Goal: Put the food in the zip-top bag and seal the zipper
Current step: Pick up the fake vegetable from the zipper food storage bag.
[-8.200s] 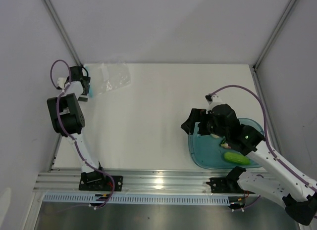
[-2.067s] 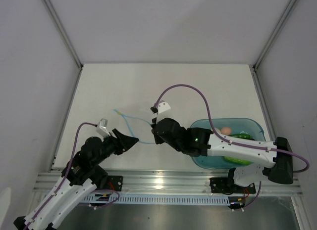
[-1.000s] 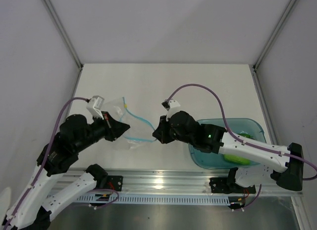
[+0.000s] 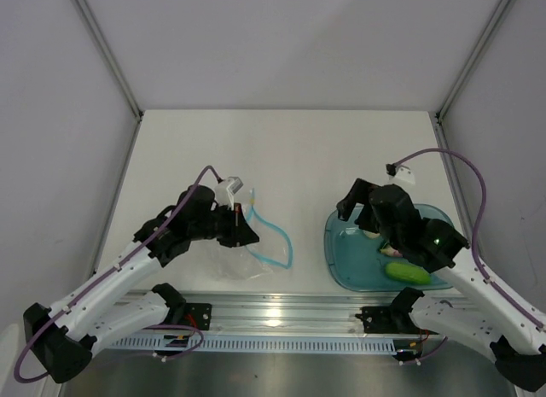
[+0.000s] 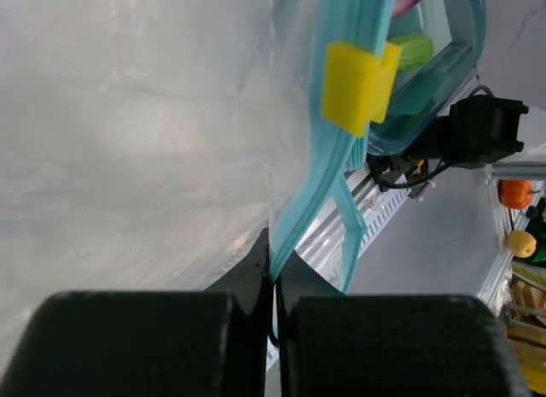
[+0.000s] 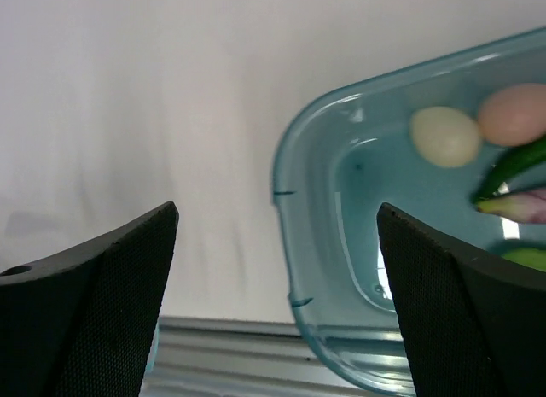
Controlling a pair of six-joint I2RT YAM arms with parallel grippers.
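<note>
My left gripper [image 5: 273, 262] has its jaws pinched flat on the zipper [image 5: 294, 218]. That is one light blue strip carrying one yellow slider [image 5: 358, 85], and it loops off the mouth of the one zip-top bag [image 4: 223, 259], which is well to the left of the teal tray [image 4: 329, 253]. My right gripper [image 6: 277, 222] hovers over that tray's left rim with its jaws spread wide and nothing between them. All the food is inside the tray, five pieces: one cream egg [image 6: 444, 136], one pink egg [image 6: 512, 113], one dark green pepper [image 6: 514, 168], one eggplant [image 6: 527, 205] and one cucumber [image 4: 408, 273].
</note>
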